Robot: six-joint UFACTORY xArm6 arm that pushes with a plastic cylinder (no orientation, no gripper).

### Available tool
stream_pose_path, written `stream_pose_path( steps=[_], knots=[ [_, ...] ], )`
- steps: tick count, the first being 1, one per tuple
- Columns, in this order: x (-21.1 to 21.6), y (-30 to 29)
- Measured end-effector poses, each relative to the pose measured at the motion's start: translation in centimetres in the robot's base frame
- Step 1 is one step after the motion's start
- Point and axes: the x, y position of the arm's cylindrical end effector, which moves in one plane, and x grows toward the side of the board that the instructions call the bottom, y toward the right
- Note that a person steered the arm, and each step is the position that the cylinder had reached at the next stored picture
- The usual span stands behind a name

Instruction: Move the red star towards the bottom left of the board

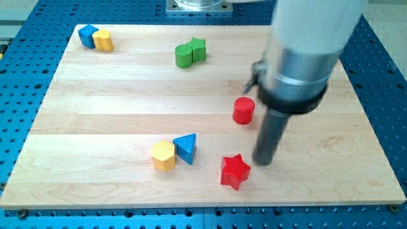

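Note:
The red star point(234, 171) lies on the wooden board point(95, 108) near the view's bottom, a little right of centre. My tip point(263, 163) rests on the board just to the star's right and slightly above it, close to it; I cannot tell if they touch. A red cylinder point(243, 110) stands above the star, left of the rod.
A yellow hexagonal block point(163, 156) and a blue triangle point(186, 147) sit together left of the star. A green cylinder point(184, 55) and a green star point(198, 48) sit at the top centre. A blue block point(88, 35) and a yellow block point(103, 40) sit at the top left.

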Motion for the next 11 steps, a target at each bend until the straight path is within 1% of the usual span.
stream_pose_path(
  steps=[1,2,3,5,7,8,10,11],
  knots=[
    [3.1,-3.5],
    [4.2,-1.3],
    [4.9,-1.3],
    [3.9,-10.2],
    [3.7,-16.8],
    [3.1,-22.4],
    [-4.8,-28.8],
    [-2.1,-36.1]
  ],
)
